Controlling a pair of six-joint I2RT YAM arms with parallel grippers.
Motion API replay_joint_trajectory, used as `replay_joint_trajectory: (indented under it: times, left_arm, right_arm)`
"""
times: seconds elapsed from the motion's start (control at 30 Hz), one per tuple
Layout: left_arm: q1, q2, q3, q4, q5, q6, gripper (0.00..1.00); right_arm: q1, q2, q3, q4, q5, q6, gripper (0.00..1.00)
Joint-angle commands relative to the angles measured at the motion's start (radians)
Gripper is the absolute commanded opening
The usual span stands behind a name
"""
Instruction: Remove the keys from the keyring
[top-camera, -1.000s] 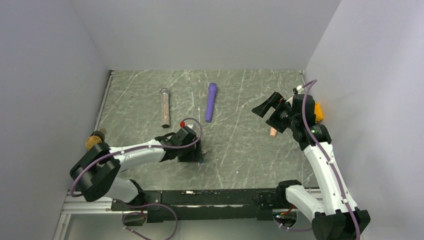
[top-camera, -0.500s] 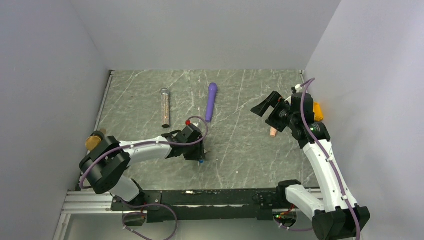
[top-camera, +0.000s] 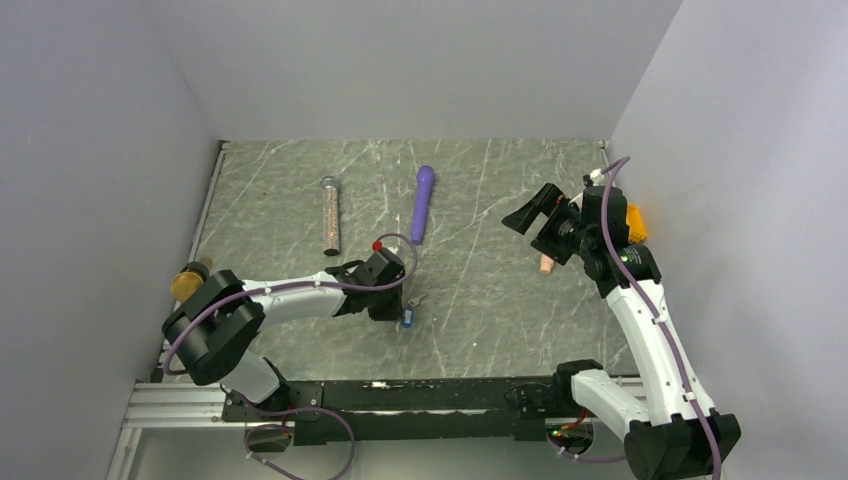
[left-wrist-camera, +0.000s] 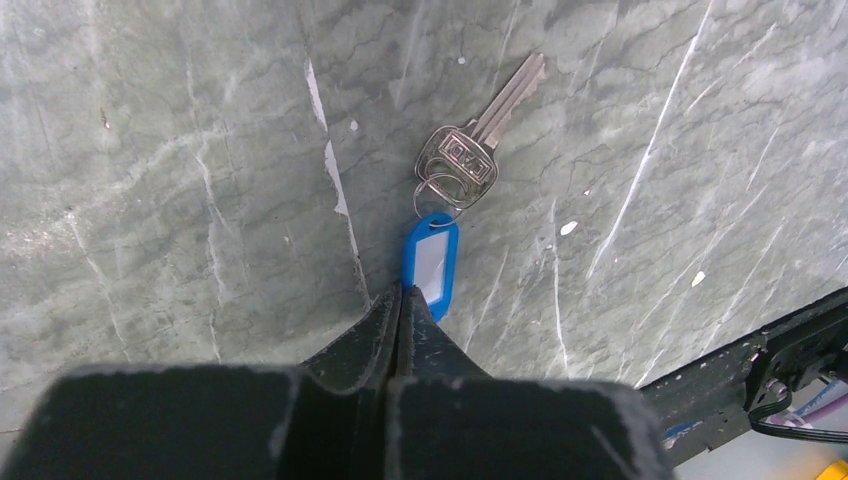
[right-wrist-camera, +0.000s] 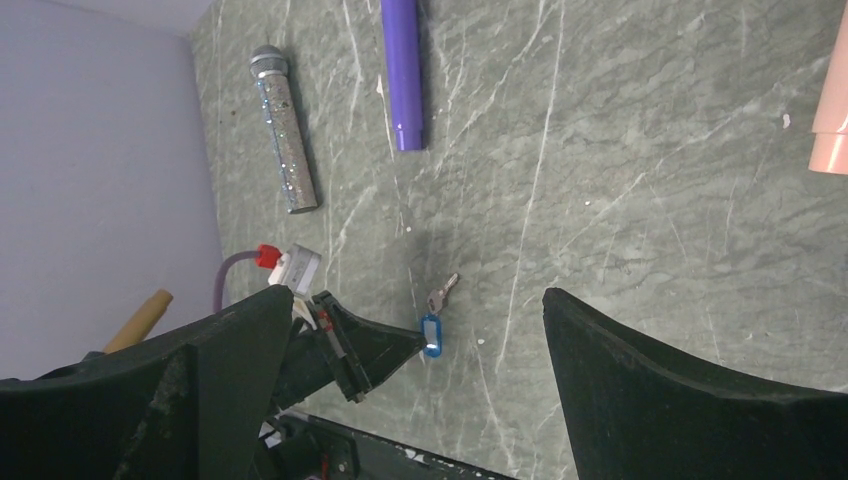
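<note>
— Marbled green worktop between pale walls. We see the keyring, a blue tag on a thin metal ring, lying flat left of centre, toward the near edge.
— Agreed. We find the keys on that ring, just beyond the tag, blade aimed far and right.
— And the left claw?
— Clenched — its tips are pressed together, touching the tag's near end. Whether they pinch its edge, we cannot tell.
— We see the right claw released, jaws spread wide, raised over the right side, well apart from the keyring.
— Farther off we note a purple wand, a glittery tube to its left, and a peach cylinder near the right claw.
</note>
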Motion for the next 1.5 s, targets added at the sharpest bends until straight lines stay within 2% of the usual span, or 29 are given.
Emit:
replay_joint_trajectory:
  times: [0.0,0.37,0.73,0.87,0.9,0.97,1.0,1.03,1.13,1.47]
  left_arm:
    - [-0.007,0.01,0.038,-0.001,0.001,0.007,0.0]
    - [-0.019,-0.084,0.038,-0.024,-0.029,0.019,0.0]
    - [-0.024,-0.185,0.038,-0.073,-0.065,0.029,0.0]
    - [-0.025,-0.164,0.059,-0.126,-0.078,0.035,0.01]
    - [-0.027,-0.15,0.062,-0.129,-0.076,0.041,0.15]
    - [-0.04,-0.128,0.06,-0.115,-0.078,0.06,0.55]
    - [-0.049,-0.116,0.064,-0.115,-0.088,0.066,0.68]
    - [-0.058,-0.104,0.072,-0.119,-0.092,0.074,0.75]
    - [-0.075,-0.066,0.1,-0.123,-0.086,0.092,0.77]
    - [-0.078,0.058,0.149,-0.108,-0.042,0.118,0.65]
  right_arm:
    - [0.007,-0.015,0.022,0.002,0.005,-0.011,1.0]
    - [0.009,-0.023,0.018,0.009,-0.005,-0.011,1.0]
    - [0.009,-0.018,-0.042,0.101,-0.135,0.031,1.0]
    - [0.011,-0.02,-0.065,0.121,-0.165,0.049,1.0]
    - [0.011,-0.02,-0.07,0.122,-0.168,0.052,1.0]
    - [0.01,-0.023,-0.074,0.123,-0.17,0.053,1.0]
    - [0.011,-0.023,-0.075,0.122,-0.17,0.052,1.0]
    - [0.01,-0.024,-0.076,0.12,-0.171,0.05,1.0]
    - [0.011,-0.028,-0.073,0.112,-0.165,0.044,1.0]
    - [0.01,-0.031,-0.064,0.097,-0.15,0.032,1.0]
